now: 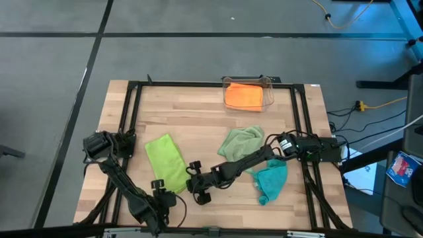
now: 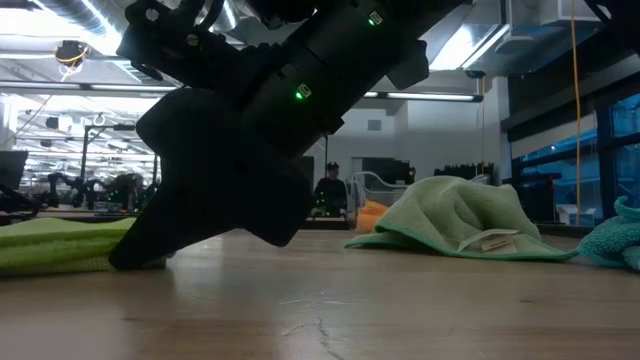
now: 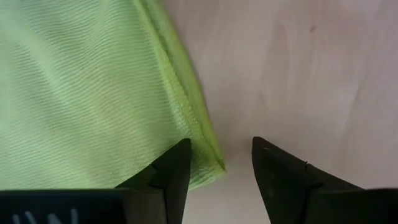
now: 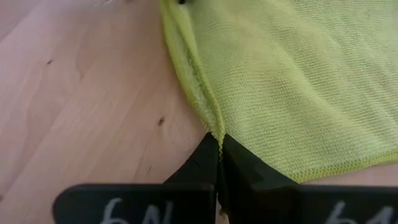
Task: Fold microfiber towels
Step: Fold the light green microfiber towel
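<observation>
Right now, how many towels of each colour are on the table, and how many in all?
Orange towel, in the bin: 1
Lime towel: 1
Sage towel: 1
Teal towel: 1
Total: 4 towels

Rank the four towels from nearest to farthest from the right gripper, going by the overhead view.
From the right gripper:
1. Lime towel, right at its fingers, left of it.
2. Sage towel, farther back, right of the gripper.
3. Teal towel, at the right; close to the sage one in rank.
4. Orange towel, in the bin at the far edge.
</observation>
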Controlling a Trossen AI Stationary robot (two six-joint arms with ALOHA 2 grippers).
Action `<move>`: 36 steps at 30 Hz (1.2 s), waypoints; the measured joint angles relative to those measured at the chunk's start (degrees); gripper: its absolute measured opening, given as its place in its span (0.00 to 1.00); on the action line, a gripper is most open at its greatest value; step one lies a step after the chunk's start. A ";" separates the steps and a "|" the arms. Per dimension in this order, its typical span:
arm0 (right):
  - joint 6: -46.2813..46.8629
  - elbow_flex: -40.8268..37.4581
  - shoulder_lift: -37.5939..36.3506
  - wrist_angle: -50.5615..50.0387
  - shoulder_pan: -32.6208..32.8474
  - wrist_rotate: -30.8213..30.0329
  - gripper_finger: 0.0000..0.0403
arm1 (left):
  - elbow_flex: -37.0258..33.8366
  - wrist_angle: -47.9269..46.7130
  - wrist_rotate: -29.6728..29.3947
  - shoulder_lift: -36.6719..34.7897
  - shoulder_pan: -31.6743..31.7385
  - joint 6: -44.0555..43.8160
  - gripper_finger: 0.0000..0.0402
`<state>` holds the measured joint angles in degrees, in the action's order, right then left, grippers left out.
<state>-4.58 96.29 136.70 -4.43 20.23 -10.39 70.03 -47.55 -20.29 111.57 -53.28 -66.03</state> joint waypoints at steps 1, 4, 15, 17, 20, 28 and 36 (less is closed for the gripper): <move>-0.02 0.00 0.00 -0.02 0.00 0.00 0.02 | 0.49 -1.10 -0.46 0.10 -0.06 0.19 0.41; -0.02 0.00 0.00 -0.06 0.02 0.09 0.02 | 3.13 -4.81 -2.65 0.48 -0.26 1.71 0.41; -0.02 0.02 -0.04 -0.29 -0.02 1.36 0.03 | 3.44 -1.54 -1.68 0.72 -0.23 1.89 0.41; 0.00 0.07 -0.04 -0.39 -0.02 1.38 0.03 | 3.10 0.00 -1.43 0.76 -0.26 2.01 0.41; 0.00 0.07 -0.04 -0.43 -0.02 1.42 0.03 | 2.49 -2.31 -1.44 0.76 -0.26 1.13 0.41; -0.04 0.07 -0.06 -0.46 0.00 1.44 0.03 | 1.22 -2.04 -0.95 0.70 -0.23 0.35 0.40; 1.02 0.07 -0.07 -0.48 0.01 1.42 0.03 | -1.02 1.03 -0.70 1.51 0.16 -2.13 0.40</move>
<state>-3.56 96.36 136.64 -4.91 20.24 -8.97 69.01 -46.53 -20.99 113.08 -53.12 -68.16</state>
